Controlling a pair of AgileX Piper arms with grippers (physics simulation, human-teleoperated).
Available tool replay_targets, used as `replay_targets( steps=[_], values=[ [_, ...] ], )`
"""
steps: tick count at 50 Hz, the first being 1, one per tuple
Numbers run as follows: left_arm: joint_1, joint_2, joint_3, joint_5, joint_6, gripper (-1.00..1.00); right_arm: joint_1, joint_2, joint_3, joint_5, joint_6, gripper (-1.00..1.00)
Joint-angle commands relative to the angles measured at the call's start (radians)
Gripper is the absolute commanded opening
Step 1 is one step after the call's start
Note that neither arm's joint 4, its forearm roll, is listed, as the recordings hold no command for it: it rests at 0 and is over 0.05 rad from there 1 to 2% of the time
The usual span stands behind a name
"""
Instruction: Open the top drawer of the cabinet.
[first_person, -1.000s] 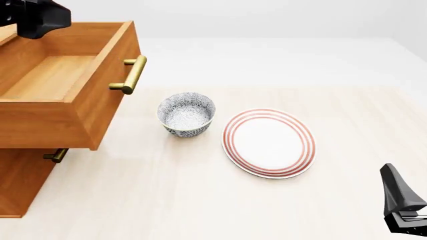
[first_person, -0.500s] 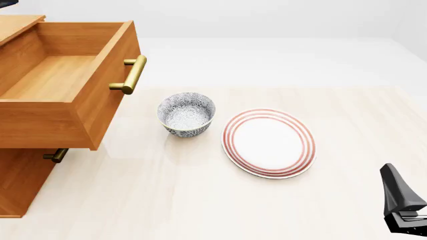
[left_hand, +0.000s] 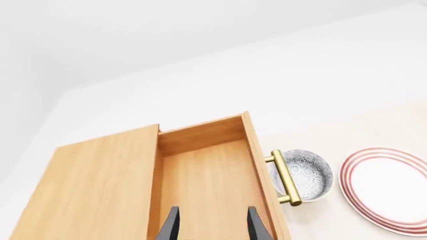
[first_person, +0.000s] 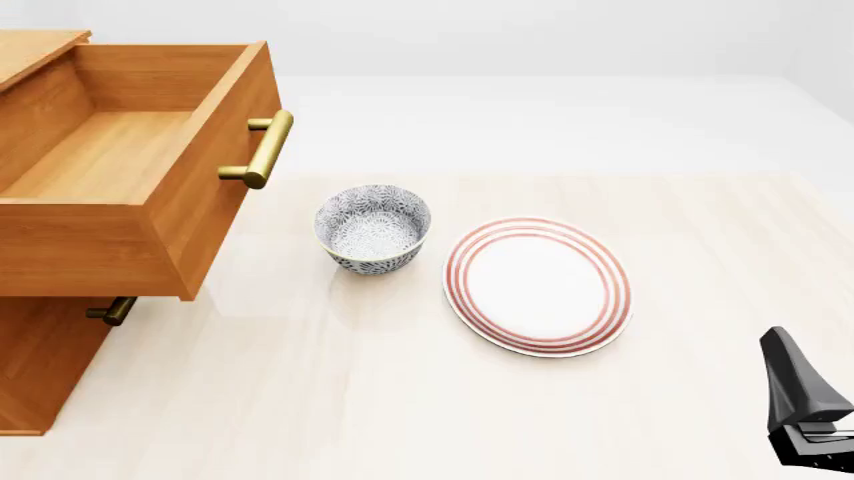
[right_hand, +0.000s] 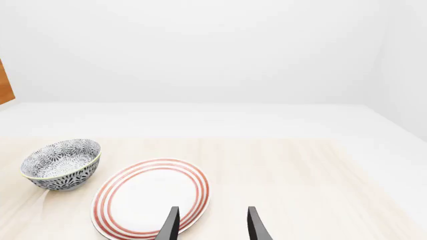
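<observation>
The cabinet (first_person: 40, 360) stands at the table's left edge, orange-brown wood. Its top drawer (first_person: 120, 160) is pulled far out, an empty box with a brass bar handle (first_person: 262, 150) on its front. In the left wrist view my left gripper (left_hand: 212, 229) hovers high above the top drawer (left_hand: 207, 180), open, with nothing between its fingers, and the handle (left_hand: 285, 177) shows off to one side. The left gripper is out of the front view. My right gripper (right_hand: 211, 227) is open and empty, low at the front right of the table.
A blue-patterned bowl (first_person: 374, 228) sits just right of the open drawer, under its handle. A white plate with red rings (first_person: 538, 285) lies right of the bowl. A lower drawer's brass handle (first_person: 114, 310) shows beneath the open one. The right arm's dark body (first_person: 801, 410) fills the bottom right corner.
My left gripper, a second ago at the top left corner above the drawer, has risen out of the front view. Drawer, bowl, plate and right arm have not moved.
</observation>
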Motion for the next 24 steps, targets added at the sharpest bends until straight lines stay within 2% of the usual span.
replay_targets(
  steps=[1, 12, 24],
  values=[
    [0.016, -0.046, 0.003, 0.012, 0.017, 1.00, 0.000, 0.000, 0.000, 0.000, 0.000, 1.00],
    [0.014, -0.079, 0.019, 0.020, 0.026, 1.00, 0.000, 0.000, 0.000, 0.000, 0.000, 1.00],
    [0.007, -0.131, 0.085, 0.012, 0.016, 1.00, 0.002, -0.001, 0.000, 0.002, 0.000, 1.00]
  ],
)
